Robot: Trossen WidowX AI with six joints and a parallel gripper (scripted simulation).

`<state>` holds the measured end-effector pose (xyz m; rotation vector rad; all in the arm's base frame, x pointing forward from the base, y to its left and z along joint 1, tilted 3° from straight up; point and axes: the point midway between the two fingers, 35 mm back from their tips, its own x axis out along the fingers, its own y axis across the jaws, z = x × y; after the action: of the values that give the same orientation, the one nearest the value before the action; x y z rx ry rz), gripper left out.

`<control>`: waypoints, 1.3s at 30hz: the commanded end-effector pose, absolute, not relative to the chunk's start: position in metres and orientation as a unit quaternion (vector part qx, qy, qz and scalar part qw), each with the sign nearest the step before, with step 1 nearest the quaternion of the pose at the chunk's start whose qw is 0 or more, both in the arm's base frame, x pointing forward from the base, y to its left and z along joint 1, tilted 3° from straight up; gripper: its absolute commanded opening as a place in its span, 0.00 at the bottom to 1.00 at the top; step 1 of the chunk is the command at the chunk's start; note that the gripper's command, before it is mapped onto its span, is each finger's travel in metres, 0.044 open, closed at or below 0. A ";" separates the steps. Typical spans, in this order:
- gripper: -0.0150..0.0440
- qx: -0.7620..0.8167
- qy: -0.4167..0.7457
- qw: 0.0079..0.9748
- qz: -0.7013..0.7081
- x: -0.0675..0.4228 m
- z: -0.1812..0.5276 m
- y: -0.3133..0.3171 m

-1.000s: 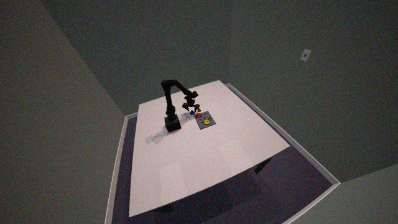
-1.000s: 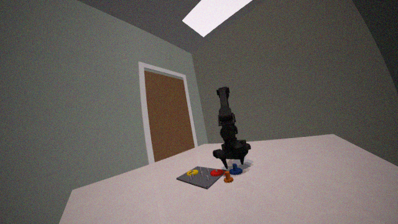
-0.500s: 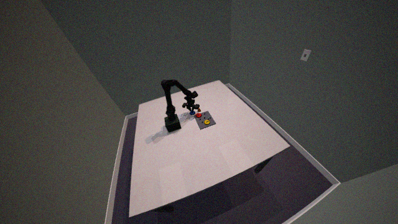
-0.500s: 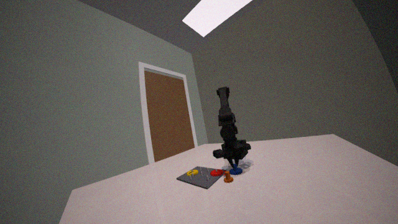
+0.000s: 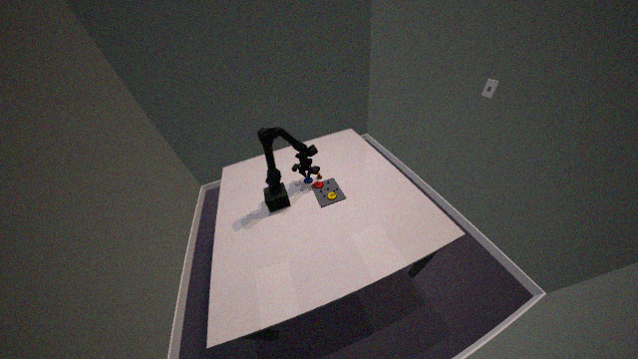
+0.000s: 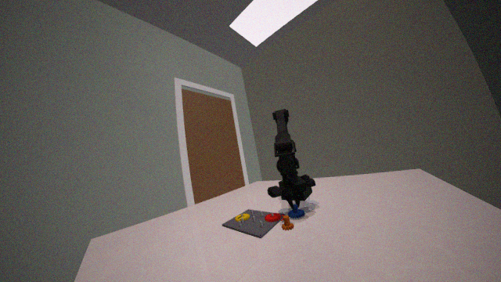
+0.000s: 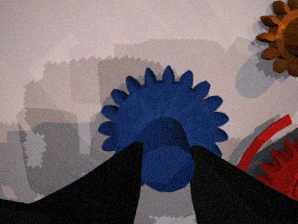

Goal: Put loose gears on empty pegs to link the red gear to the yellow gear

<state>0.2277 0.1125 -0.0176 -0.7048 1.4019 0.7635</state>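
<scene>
My gripper (image 7: 166,153) (image 6: 295,207) is shut on the round knob of the blue gear (image 7: 155,102) (image 6: 296,214) (image 5: 308,180), which is flat at table level beside the board. The grey board (image 5: 326,202) (image 6: 260,234) bears several short pegs. The red gear (image 5: 318,184) (image 6: 272,218) (image 7: 287,175) sits on the board near the gripper. The yellow gear (image 5: 332,195) (image 6: 242,216) sits farther across it; its black stripe is small. The orange gear (image 6: 287,224) (image 7: 287,37) (image 5: 319,177) stands on the table near the board's corner.
The red arrow (image 7: 265,140) curves beside the red gear, close to the blue gear. The white table (image 5: 279,249) (image 6: 352,243) carries the arm's base (image 5: 276,197), to the left of the board in the top view. The arm's shadow falls around the blue gear.
</scene>
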 end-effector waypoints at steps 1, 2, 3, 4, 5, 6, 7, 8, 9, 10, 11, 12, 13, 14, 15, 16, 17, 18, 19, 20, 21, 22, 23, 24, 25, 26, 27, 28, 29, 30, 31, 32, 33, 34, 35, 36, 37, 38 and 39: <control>0.25 -0.310 0.610 0.648 0.336 0.234 -0.006 0.115; 0.25 -0.310 0.610 0.648 0.336 0.234 -0.003 0.115; 0.25 -0.310 0.610 0.648 0.336 0.235 -0.001 0.115; 0.25 -0.310 0.610 0.648 0.336 0.236 0.002 0.116; 0.25 -0.310 0.610 0.648 0.336 0.236 0.005 0.116; 0.25 -0.310 0.610 0.648 0.336 0.237 0.007 0.116; 0.25 -0.310 0.610 0.648 0.336 0.237 0.010 0.116; 0.25 -0.310 0.610 0.648 0.336 0.238 0.013 0.116; 0.25 -0.310 0.610 0.648 0.336 0.238 0.015 0.116; 0.25 -0.310 0.610 0.648 0.336 0.239 0.018 0.116; 0.25 -0.310 0.610 0.648 0.336 0.239 0.021 0.116; 0.25 -0.310 0.609 0.648 0.336 0.240 0.023 0.116; 0.25 -0.310 0.609 0.648 0.336 0.240 0.026 0.116; 0.25 -0.310 0.609 0.648 0.336 0.240 0.029 0.116; 0.25 -0.310 0.609 0.648 0.336 0.240 0.032 0.116; 0.25 -0.310 0.609 0.648 0.336 0.241 0.034 0.116; 0.25 -0.310 0.609 0.648 0.336 0.241 0.037 0.116; 0.25 -0.310 0.609 0.648 0.336 0.241 0.040 0.116; 0.25 -0.310 0.609 0.648 0.336 0.241 0.043 0.116; 0.25 -0.310 0.609 0.648 0.336 0.241 0.046 0.116; 0.25 -0.310 0.609 0.648 0.336 0.242 0.048 0.116; 0.25 -0.310 0.609 0.648 0.336 0.242 0.051 0.116; 0.25 -0.310 0.609 0.648 0.336 0.242 0.054 0.116; 0.25 -0.310 0.609 0.648 0.336 0.242 0.057 0.116; 0.25 -0.310 0.609 0.648 0.336 0.242 0.060 0.115; 0.25 -0.310 0.609 0.648 0.336 0.242 0.062 0.115; 0.25 -0.310 0.609 0.648 0.336 0.241 0.065 0.115; 0.25 -0.310 0.609 0.648 0.336 0.241 0.068 0.115; 0.25 -0.310 0.609 0.648 0.336 0.241 0.071 0.115; 0.25 -0.310 0.609 0.648 0.336 0.241 0.074 0.114; 0.25 -0.310 0.609 0.648 0.336 0.241 0.077 0.114; 0.25 -0.310 0.609 0.648 0.336 0.241 0.080 0.114; 0.25 -0.310 0.609 0.648 0.336 0.240 0.083 0.114; 0.25 -0.310 0.609 0.648 0.336 0.240 0.085 0.113; 0.25 -0.310 0.609 0.648 0.336 0.240 0.088 0.113; 0.25 -0.310 0.609 0.648 0.336 0.239 0.091 0.113; 0.25 -0.310 0.609 0.648 0.336 0.239 0.094 0.113; 0.25 -0.310 0.609 0.648 0.336 0.238 0.097 0.112; 0.25 -0.310 0.609 0.648 0.336 0.238 0.100 0.112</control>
<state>0.2376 0.1119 0.0894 -0.7024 1.3965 0.7596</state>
